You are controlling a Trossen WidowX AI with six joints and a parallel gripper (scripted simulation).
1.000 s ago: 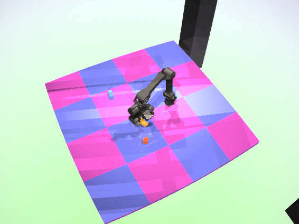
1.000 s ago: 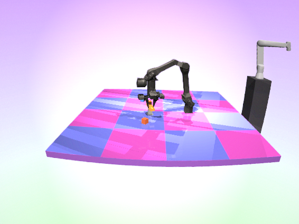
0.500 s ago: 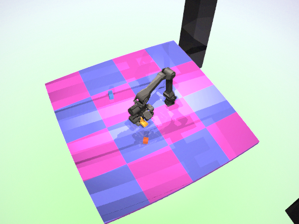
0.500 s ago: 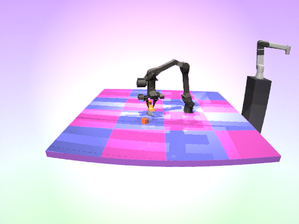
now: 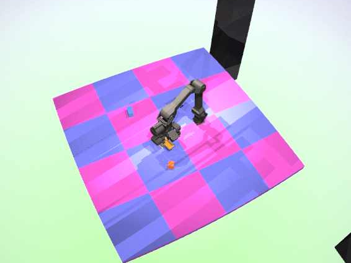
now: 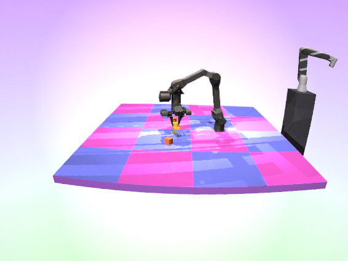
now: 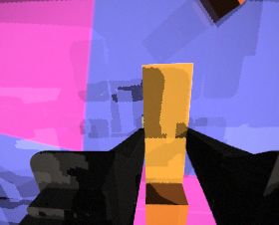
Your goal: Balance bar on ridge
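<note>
One gripper (image 5: 165, 141) (image 6: 176, 125) (image 7: 163, 132), pinching one yellow-orange bar (image 5: 168, 144) (image 6: 176, 127) (image 7: 167, 100) above the tabletop (image 5: 198, 198) (image 6: 160, 169) (image 7: 45, 60), inward from its edges; one orange-red block (image 5: 170, 165) (image 6: 168, 141) nearby; one blue block (image 5: 130, 111), toward the pink far-left corner in the top view.

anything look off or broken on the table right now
Nothing looks spilled or damaged. The gripper is shut on the yellow-orange bar, and the red-orange cube and blue block sit apart from it. Whether the bar is level, I cannot tell.
</note>
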